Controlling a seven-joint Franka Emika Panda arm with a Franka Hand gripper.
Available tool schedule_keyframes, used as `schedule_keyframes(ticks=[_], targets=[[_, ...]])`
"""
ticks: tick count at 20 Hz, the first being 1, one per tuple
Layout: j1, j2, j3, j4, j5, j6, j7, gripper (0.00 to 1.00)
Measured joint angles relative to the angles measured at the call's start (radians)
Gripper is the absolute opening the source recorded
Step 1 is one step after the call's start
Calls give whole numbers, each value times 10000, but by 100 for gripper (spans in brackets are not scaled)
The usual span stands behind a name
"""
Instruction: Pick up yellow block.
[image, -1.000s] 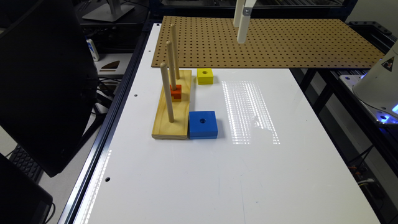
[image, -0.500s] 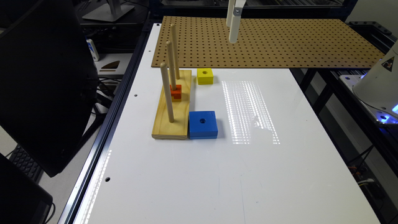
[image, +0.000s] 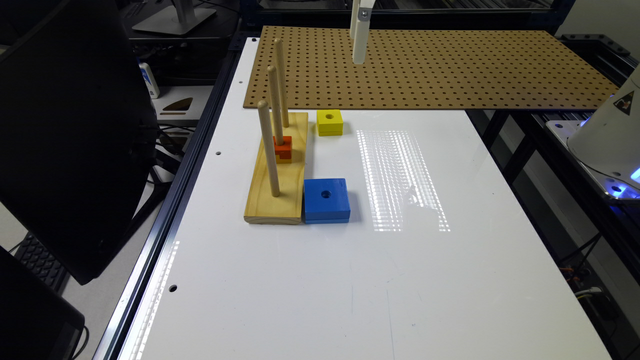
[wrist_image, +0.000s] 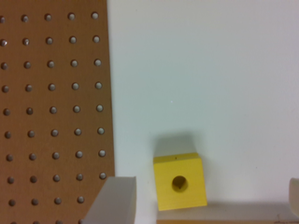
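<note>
Yellow block seen flat on white table, near pegboard edge, just beside far end of wooden peg base. Gripper held high above, fingers spread wide, nothing pinched. Blue block set against base's near end.

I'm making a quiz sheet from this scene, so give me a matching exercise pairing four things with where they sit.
Things:
1. yellow block
2. blue block
3. orange block
4. gripper

Places:
A. on the wooden base, on the middle peg
B. above the white table
C. on the white table near the pegboard's edge
D. against the wooden base's near end

Pairs: 1-C, 2-D, 3-A, 4-B
</note>
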Motion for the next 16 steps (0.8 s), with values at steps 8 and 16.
schedule_keyframes(ticks=[8, 16], targets=[[-280, 231, -5, 262, -1, 0, -291, 100], [-539, 251, -2, 280, -1, 0, -563, 100]])
